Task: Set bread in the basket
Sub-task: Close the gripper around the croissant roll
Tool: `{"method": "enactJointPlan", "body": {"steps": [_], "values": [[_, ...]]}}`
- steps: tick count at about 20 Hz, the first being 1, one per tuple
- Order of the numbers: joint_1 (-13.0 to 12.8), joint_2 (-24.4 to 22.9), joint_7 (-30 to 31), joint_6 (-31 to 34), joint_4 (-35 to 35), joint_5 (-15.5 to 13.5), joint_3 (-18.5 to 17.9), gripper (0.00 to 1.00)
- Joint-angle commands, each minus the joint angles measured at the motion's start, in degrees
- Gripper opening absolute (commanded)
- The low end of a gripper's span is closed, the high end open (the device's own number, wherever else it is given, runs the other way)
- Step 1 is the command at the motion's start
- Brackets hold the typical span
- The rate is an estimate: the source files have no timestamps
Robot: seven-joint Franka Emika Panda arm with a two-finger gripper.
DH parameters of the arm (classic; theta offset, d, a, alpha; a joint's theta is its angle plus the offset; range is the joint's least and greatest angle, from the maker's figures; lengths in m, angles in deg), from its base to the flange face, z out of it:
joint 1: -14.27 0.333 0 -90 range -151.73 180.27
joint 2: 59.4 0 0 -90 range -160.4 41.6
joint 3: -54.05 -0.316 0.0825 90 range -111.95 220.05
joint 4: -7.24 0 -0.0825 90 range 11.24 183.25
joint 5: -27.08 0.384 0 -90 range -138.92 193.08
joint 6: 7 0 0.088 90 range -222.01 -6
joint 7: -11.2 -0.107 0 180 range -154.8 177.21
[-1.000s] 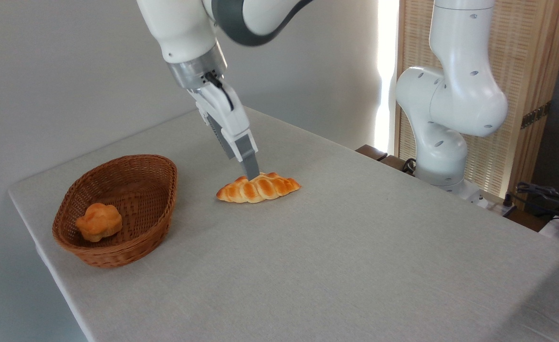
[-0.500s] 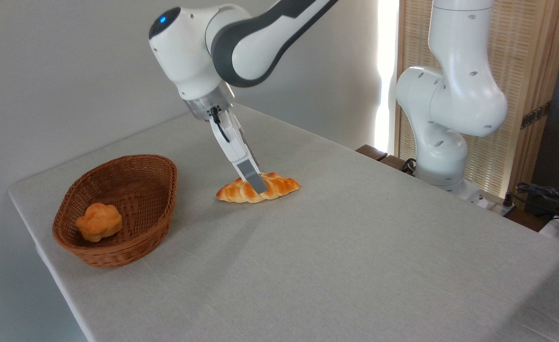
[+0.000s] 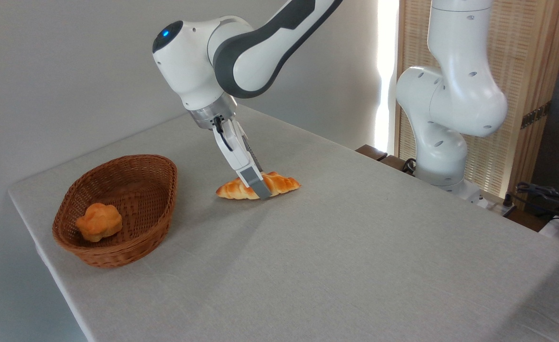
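Camera view: a fixed camera looks down across the pale grey cloth-covered table [image 3: 355, 266] from the front.
Arm: a white and dark grey Panda arm [image 3: 241, 52] reaches in from the upper right and slopes down to the table.
Gripper: the two-finger gripper [image 3: 259, 190] straddles the middle of the loaf, with its near grey finger [image 3: 255, 183] crossing the front face down to the cloth.
Jaw state: the far finger is hidden behind the loaf, so I cannot tell whether the jaws already pinch it or only stand spread around it.
Bread: the long golden-orange braided loaf [image 3: 279, 183] lies flat on the table, right of the basket and well apart from it.
Basket: the oval brown woven wicker basket [image 3: 160, 199] sits near the left table edge, open side up.
Basket contents: a small round lumpy orange bun [image 3: 99, 222] rests in its front part; the rear part is bare.
Step in hand: judged as the grasp, with no lift begun.
Grasp advice: close across the narrow width at mid-length so neither tapered end droops.
Force advice: squeeze gently; the loaf looks soft.
Lift advice: rise clear of the basket rim before moving left.
Placement advice: align the loaf with the basket's long axis and lower it beside the bun.
Risk: a tilted grip may let the loaf pivot or slip.
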Motion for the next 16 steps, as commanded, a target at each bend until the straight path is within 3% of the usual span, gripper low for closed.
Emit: {"method": "enactJointPlan", "body": {"steps": [1,4,6,16], "values": [[-0.33,0.51,-1.16,-1.44,0.99,-0.84,-0.26,0.98],[-0.33,0.60,-1.16,-1.44,0.99,-0.84,-0.18,0.58],[-0.33,1.04,-1.16,-1.44,0.99,-0.84,-0.18,0.46],[-0.33,1.22,-1.16,-1.44,0.99,-0.84,-0.26,0.35]]}}
